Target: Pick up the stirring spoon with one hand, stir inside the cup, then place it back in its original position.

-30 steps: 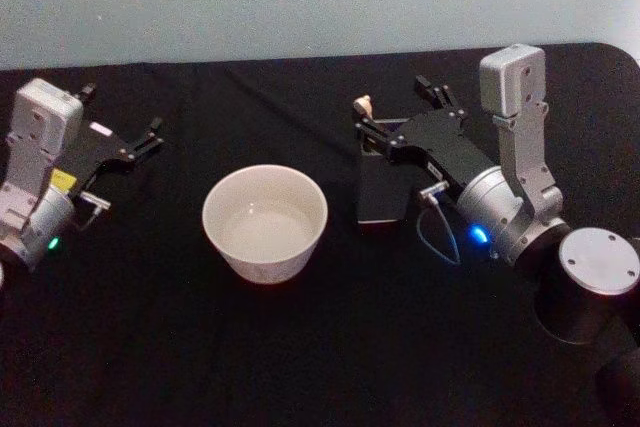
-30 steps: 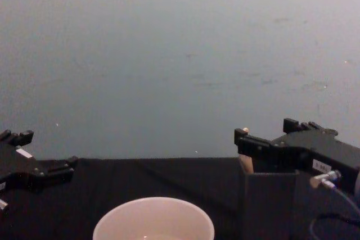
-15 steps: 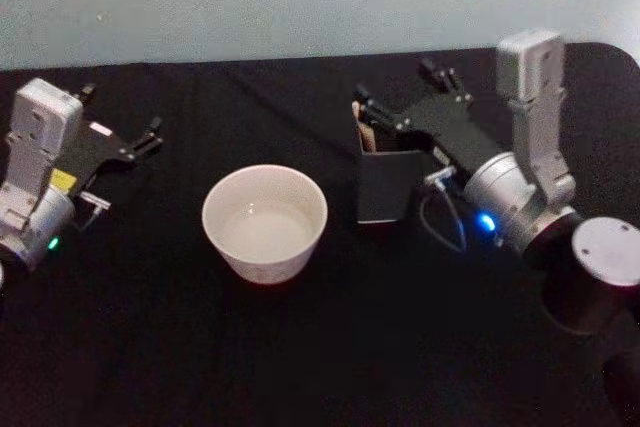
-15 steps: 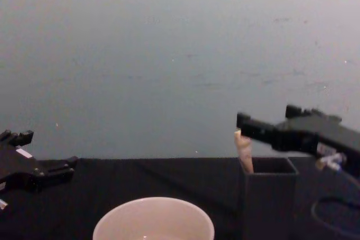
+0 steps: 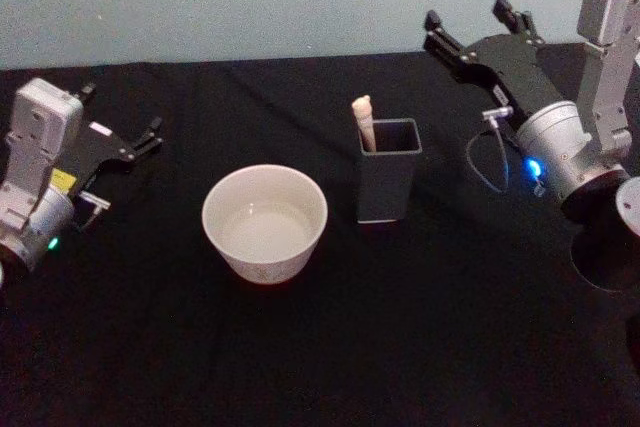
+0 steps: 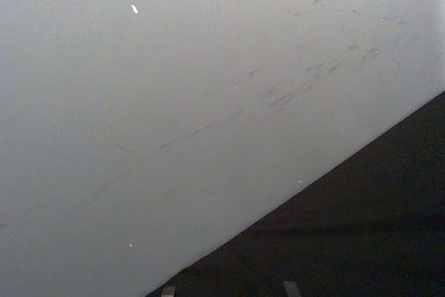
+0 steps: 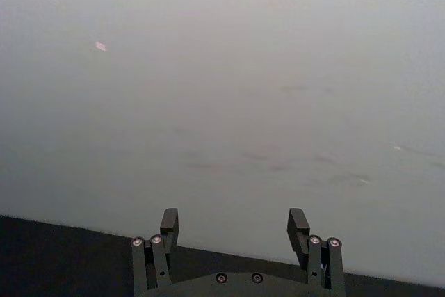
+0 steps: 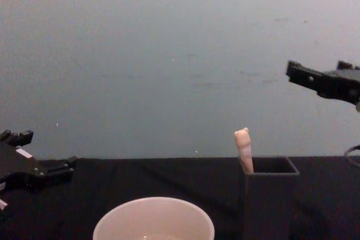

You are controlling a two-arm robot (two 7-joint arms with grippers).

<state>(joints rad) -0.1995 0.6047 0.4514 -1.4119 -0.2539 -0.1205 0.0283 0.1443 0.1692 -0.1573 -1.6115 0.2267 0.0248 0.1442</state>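
stirring spoon (image 5: 363, 121) upright in dark box holder (image 5: 388, 183), right claw (image 5: 470, 25) released, raised well apart

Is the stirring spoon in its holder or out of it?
In: the stirring spoon stands in the dark holder, handle up; the right tool is open, apart.

Right claw (image 7: 235, 222) (fingers apart) before wall (image 7: 222, 88)
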